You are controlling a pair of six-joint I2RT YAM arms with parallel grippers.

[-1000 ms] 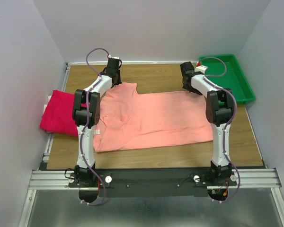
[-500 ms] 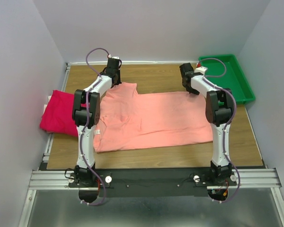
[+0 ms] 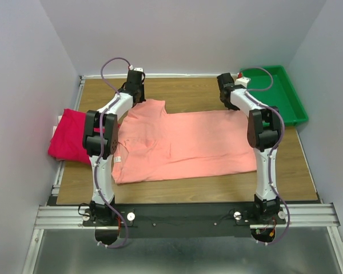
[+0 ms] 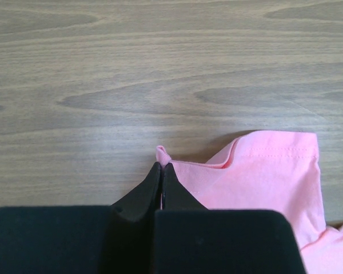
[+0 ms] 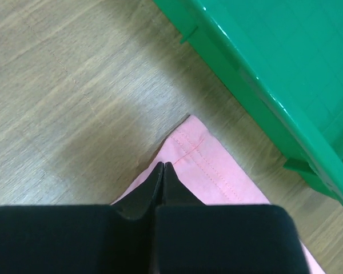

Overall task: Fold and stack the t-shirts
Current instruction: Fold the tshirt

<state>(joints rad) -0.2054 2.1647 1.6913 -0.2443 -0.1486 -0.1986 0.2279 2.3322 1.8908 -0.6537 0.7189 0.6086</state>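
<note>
- Pinched tight in left gripper (image 4: 161, 169): small fold at far left edge of salmon t-shirt (image 3: 188, 142), spread flat on wooden table (image 3: 188, 91).
- Clamped in right gripper (image 5: 162, 167): far right hem corner, beside green tray (image 3: 287, 109).
- Bunched at table's left edge: magenta t-shirt (image 3: 71, 137).
- White tag (image 3: 118, 159) on salmon cloth, print too small to read.

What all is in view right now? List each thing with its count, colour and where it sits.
table: 1, brown wood, under everything
salmon t-shirt: 1, salmon pink, spread flat across the middle
magenta t-shirt: 1, magenta-red, bunched at the left edge
tray: 1, green, far right corner
left gripper: 1, black, shut on the salmon t-shirt's far left edge
right gripper: 1, black, shut on the cloth near its far right corner
</note>
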